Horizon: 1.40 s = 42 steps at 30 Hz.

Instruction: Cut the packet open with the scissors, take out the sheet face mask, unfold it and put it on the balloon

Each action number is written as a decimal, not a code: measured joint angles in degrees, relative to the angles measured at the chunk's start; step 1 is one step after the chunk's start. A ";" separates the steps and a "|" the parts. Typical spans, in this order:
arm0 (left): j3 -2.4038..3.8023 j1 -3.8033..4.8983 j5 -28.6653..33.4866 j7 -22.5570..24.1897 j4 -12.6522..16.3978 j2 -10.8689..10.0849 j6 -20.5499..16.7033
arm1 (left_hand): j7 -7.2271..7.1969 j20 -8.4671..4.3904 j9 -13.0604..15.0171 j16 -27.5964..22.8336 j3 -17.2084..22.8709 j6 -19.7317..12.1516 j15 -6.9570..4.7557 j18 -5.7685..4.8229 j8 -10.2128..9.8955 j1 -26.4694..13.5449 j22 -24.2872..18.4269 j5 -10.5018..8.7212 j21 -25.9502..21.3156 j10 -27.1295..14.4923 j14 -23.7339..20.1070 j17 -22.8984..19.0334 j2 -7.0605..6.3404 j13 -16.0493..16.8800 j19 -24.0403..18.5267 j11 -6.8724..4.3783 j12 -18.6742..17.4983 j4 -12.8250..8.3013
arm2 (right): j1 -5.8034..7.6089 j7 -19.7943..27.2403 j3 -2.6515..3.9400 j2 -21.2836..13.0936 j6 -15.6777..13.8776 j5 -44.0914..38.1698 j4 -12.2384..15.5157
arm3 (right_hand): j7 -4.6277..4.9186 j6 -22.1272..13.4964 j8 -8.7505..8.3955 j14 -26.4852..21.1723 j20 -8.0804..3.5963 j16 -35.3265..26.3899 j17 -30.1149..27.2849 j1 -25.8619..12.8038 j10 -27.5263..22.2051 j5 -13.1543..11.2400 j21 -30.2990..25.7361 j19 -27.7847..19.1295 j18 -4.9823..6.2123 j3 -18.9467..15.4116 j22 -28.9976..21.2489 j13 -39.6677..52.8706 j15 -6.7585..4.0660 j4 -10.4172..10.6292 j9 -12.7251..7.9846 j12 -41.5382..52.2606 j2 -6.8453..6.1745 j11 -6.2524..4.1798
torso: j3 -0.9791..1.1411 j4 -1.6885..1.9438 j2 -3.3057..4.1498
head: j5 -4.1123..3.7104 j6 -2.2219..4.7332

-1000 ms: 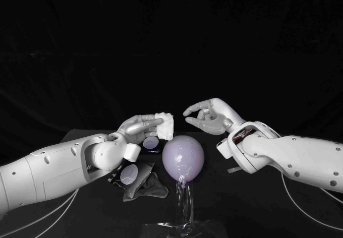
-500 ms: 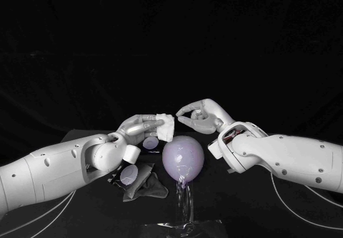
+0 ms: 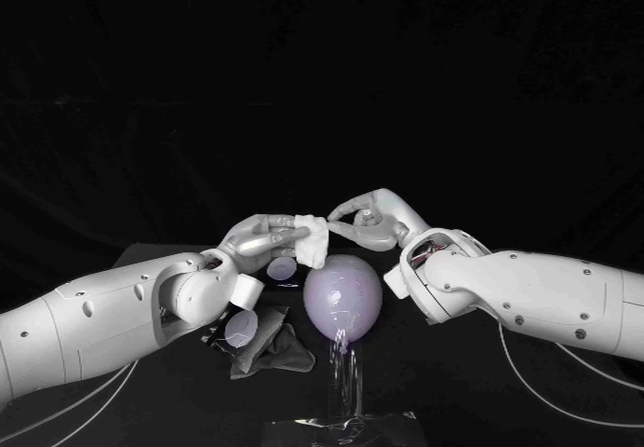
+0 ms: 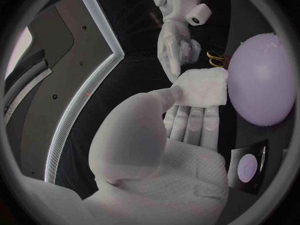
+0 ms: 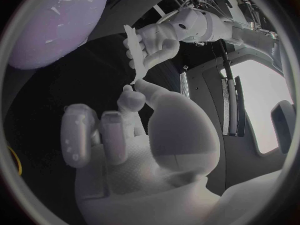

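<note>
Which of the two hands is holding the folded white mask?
The left hand grips the folded sheet mask; the right hand merely reaches toward its top corner.

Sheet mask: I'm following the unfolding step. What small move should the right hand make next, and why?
Probably pinch the top corner of the folded sheet mask with the right hand and draw it aside. The left hand holds the mask folded near the balloon, and the right hand's fingers sit at that corner.

Robot lab or demo stage (cannot tell which): black table (image 3: 443,372), black backdrop (image 3: 322,93) behind.
</note>
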 measured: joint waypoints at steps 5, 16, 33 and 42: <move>0.00 0.00 -0.54 0.22 0.04 -0.05 0.01 | -0.09 0.00 -0.01 0.00 0.00 -0.09 0.00 0.00 0.18 0.00 0.05 0.00 0.00 0.00 0.00 0.00 0.00 0.00 0.00 0.00 0.00 0.00 | -0.02 -1.32 0.00 0.15 0.08 -0.63 -0.07 | -0.02 0.01 -0.23 -0.01 0.00 -0.01 0.04 0.00 0.00 0.00 0.00 -0.01 0.00 0.00 -0.03 -0.04 0.01 0.00 -0.01 0.00 0.00 0.00 | -0.01 0.00 -0.01 | 0.02 -0.08; 0.00 0.00 -1.07 0.49 0.05 0.01 0.03 | -0.23 -0.21 -0.03 0.00 0.06 0.18 0.01 -0.06 0.18 0.00 0.16 0.00 0.27 0.00 -0.01 0.00 0.00 0.00 -0.21 0.00 0.00 -0.39 | -0.06 -2.07 0.00 0.02 0.11 -1.21 0.70 | -0.33 1.16 0.12 -0.01 0.01 -0.16 0.03 0.18 0.00 -0.32 0.34 -0.03 -0.01 -0.01 -0.01 0.65 0.01 0.47 0.06 0.61 0.18 0.00 | 0.01 -0.06 -0.01 | -0.04 -0.19; 0.00 0.00 -1.48 0.56 -0.09 -0.04 0.02 | -0.18 -0.21 0.01 0.00 0.22 0.23 -0.21 -0.44 0.13 -0.39 0.34 -0.11 0.50 0.00 0.24 0.00 0.37 0.00 -0.21 0.00 0.00 -0.55 | -0.09 1.03 0.01 -1.05 2.29 4.53 1.09 | -0.58 1.81 -0.17 0.20 0.09 0.43 -0.01 -4.53 0.23 3.49 0.77 -0.13 -0.02 -2.23 0.01 1.44 -0.20 6.96 -0.39 2.16 2.41 -0.22 | 0.03 -0.05 -0.02 | 0.07 -0.29; 0.00 0.00 -1.55 0.62 -0.04 -0.05 0.09 | -0.18 -0.01 0.01 0.00 0.45 0.23 -0.20 -0.45 -0.02 -0.77 0.42 -0.12 0.72 0.00 0.25 0.00 0.46 0.00 -0.41 0.00 0.00 -0.79 | -0.10 1.13 0.01 -0.98 5.34 7.19 0.13 | -0.37 1.59 -0.36 0.19 -0.05 0.43 0.04 -4.97 0.22 3.49 0.77 0.00 -0.04 -2.45 -0.03 1.47 -0.19 7.51 -0.49 2.16 2.40 -0.22 | 0.03 -0.06 -0.04 | -0.04 -0.25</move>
